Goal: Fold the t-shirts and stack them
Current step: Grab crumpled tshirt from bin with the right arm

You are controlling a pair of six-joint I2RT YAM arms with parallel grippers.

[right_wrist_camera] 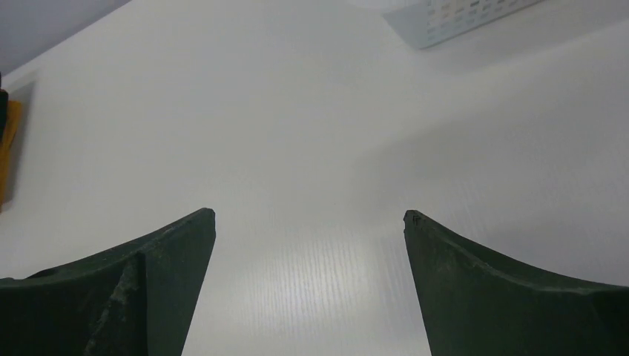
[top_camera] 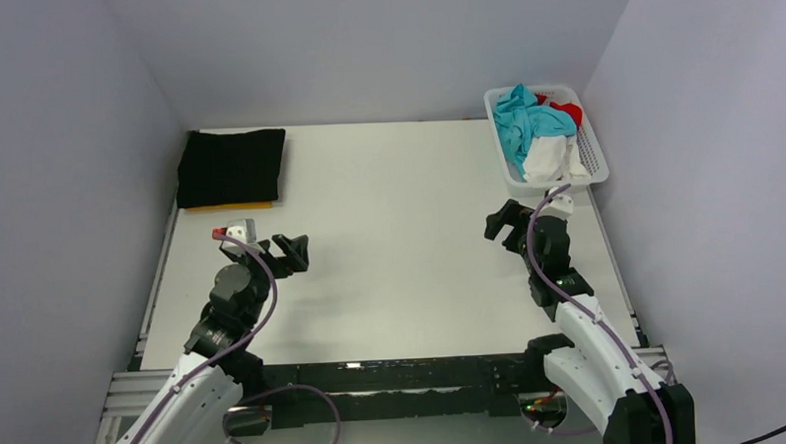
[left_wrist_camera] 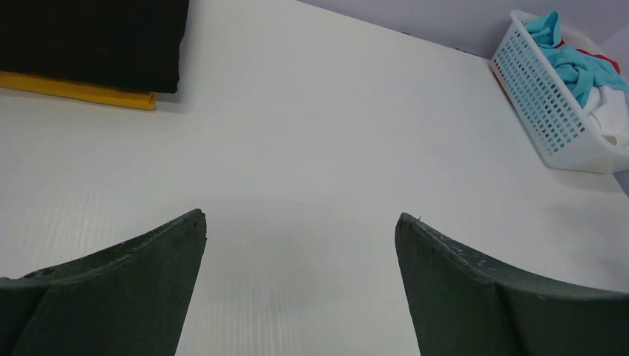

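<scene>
Three t-shirts fill the basket (top_camera: 594, 158): turquoise (top_camera: 529, 123), red (top_camera: 567, 108), white (top_camera: 550, 161). Far left of it, two lie stacked, black (top_camera: 231, 165) over orange-yellow (top_camera: 233, 205). Left fingers (left_wrist_camera: 141, 274) and right fingers (right_wrist_camera: 148, 274) gape, empty.

The white table (top_camera: 399, 232) has a matte, faintly ribbed top. At its far left corner a folded orange-yellow shirt (top_camera: 233, 206) lies flat on the surface. A folded black shirt (top_camera: 231, 165) is stacked on it, so only a thin strip of the lower one shows along the near edge. At the far right corner a white lattice basket (top_camera: 594, 158) stands on the table, close to the right edge and well apart from the stack.
</scene>
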